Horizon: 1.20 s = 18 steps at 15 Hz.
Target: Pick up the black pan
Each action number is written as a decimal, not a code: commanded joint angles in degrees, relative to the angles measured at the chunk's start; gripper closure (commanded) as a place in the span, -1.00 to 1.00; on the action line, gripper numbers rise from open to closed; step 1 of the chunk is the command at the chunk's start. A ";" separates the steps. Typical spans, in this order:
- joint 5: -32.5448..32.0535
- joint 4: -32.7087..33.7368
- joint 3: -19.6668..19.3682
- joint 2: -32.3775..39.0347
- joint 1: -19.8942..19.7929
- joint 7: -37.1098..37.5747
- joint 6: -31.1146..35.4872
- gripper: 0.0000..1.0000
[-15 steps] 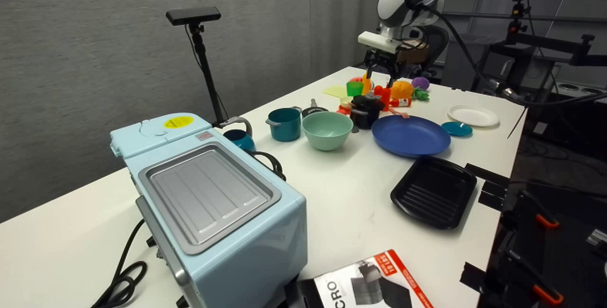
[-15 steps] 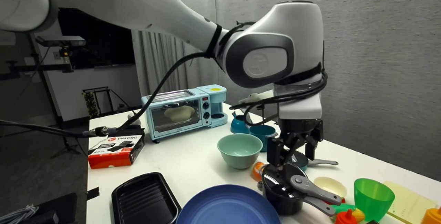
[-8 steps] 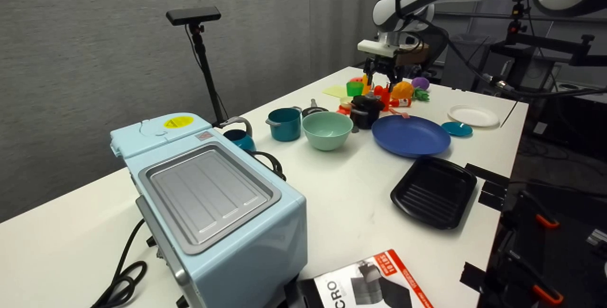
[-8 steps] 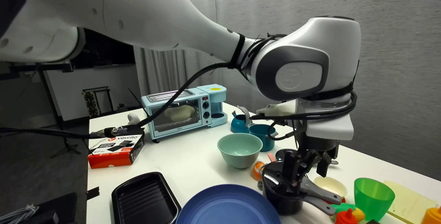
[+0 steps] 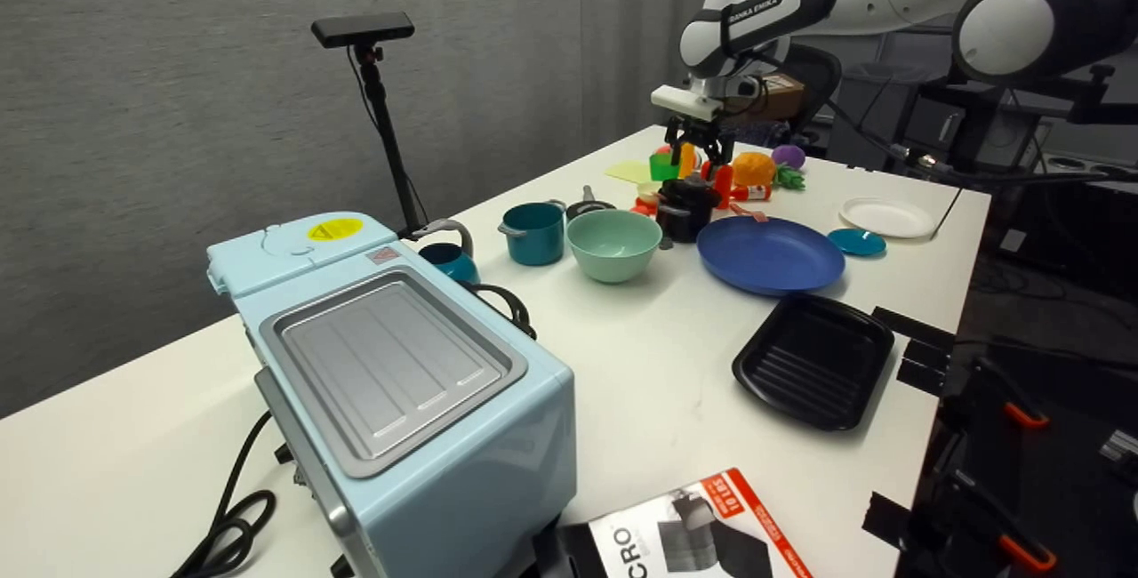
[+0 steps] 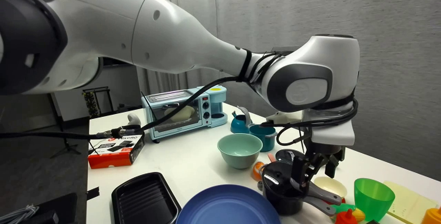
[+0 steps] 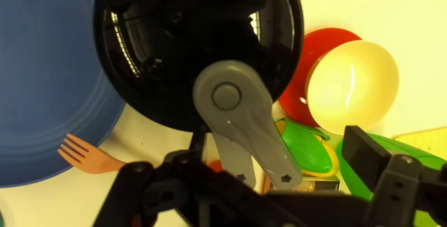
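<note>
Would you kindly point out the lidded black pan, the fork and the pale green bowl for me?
Lidded black pan [image 6: 283, 205]: in an exterior view, on its outer side wall.
Fork [image 7: 92, 160]: in the wrist view, on its head behind the tines.
Pale green bowl [image 5: 613, 261]: in an exterior view, on its outer wall.

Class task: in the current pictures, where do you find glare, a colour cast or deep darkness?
Wrist view: bright glare streaks on the glossy black pan, small highlights inside the cream bowl, and a yellow cast on the tabletop; both exterior views: the floor beyond the tabletop is dark, while the tabletop looks white.
</note>
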 commanded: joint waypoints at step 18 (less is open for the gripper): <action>-0.34 14.95 1.47 10.10 -1.60 2.68 -6.35 1.00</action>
